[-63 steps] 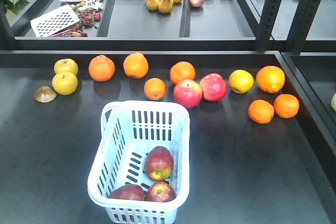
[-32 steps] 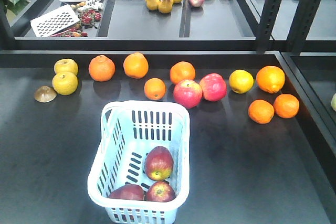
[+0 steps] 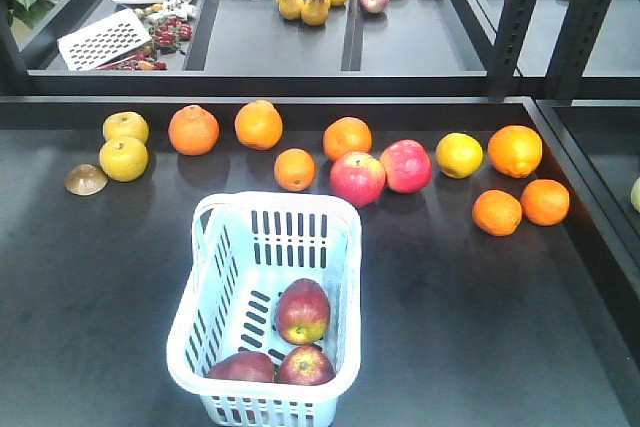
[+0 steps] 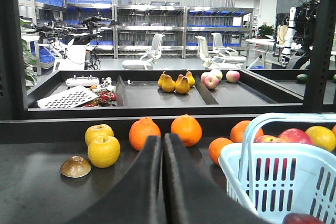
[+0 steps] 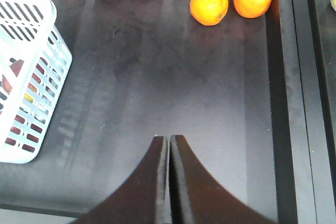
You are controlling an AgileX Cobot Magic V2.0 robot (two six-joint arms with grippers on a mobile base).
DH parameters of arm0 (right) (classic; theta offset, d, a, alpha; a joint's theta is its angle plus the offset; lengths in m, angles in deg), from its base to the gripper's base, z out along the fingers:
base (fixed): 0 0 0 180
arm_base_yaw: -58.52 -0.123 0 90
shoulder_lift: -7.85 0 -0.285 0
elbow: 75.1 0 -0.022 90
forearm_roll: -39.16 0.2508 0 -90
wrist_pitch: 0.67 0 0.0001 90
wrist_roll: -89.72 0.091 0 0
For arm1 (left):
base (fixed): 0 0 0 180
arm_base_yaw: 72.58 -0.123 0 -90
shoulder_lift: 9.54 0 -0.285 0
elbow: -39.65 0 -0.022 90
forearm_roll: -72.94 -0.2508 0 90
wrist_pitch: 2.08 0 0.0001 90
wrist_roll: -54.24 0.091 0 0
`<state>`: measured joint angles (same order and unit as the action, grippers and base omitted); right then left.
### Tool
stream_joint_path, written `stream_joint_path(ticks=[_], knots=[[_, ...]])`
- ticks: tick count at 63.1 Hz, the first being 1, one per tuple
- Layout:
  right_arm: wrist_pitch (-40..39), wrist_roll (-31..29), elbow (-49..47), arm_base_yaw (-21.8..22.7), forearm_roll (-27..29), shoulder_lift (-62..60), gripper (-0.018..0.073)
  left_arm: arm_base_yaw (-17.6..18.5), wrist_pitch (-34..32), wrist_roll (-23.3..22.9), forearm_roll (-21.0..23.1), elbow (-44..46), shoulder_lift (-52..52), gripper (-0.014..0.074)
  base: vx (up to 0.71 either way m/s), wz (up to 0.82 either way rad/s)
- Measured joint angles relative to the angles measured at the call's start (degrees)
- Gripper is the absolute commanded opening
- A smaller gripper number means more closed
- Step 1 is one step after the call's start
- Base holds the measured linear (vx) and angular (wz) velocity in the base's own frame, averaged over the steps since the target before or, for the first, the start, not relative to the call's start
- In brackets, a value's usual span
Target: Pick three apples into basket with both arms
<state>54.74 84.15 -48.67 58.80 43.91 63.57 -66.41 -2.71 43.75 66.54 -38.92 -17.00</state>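
Three dark red apples lie inside the pale blue basket (image 3: 205, 277) at the table's front: one (image 3: 302, 311) in the middle, one (image 3: 241, 366) at the front left, one (image 3: 306, 365) at the front right. Neither arm shows in the front view. My left gripper (image 4: 163, 138) is shut with nothing in it, low over the table left of the basket (image 4: 247, 169). My right gripper (image 5: 168, 139) is shut and empty too, over bare table to the right of the basket (image 5: 44, 64).
Behind the basket runs a row of fruit: two yellow apples (image 3: 124, 158), several oranges (image 3: 258, 125), two pink-red apples (image 3: 357, 178), a lemon-yellow fruit (image 3: 459, 155). A brown half-shell (image 3: 86, 179) lies at the left. Raised trays with pears (image 3: 315, 5) stand behind. A black frame edge (image 5: 276, 77) bounds the right.
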Motion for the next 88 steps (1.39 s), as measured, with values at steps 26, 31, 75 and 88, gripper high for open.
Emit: stream_joint_path(ticks=[26, 31, 75, 88], knots=[[0.0, 0.0, 0.0, 0.0, 0.0, 0.0, -0.0008, 0.0, 0.0, 0.0, 0.2, 0.0, 0.2, -0.0006, 0.00, 0.00], [0.0, 0.0, 0.0, 0.0, 0.0, 0.0, -0.0008, 0.0, 0.0, 0.0, 0.2, 0.0, 0.3, -0.0006, 0.00, 0.00], [-1.1, 0.0, 0.6, 0.0, -0.3, -5.8, -0.0008, 0.0, 0.6, 0.0, 0.2, -0.1, 0.3, -0.0006, 0.00, 0.00], [-17.6, 0.1, 13.0, 0.0, -0.4, -15.0, -0.0008, 0.0, 0.6, 0.0, 0.2, -0.1, 0.3, -0.0006, 0.00, 0.00]])
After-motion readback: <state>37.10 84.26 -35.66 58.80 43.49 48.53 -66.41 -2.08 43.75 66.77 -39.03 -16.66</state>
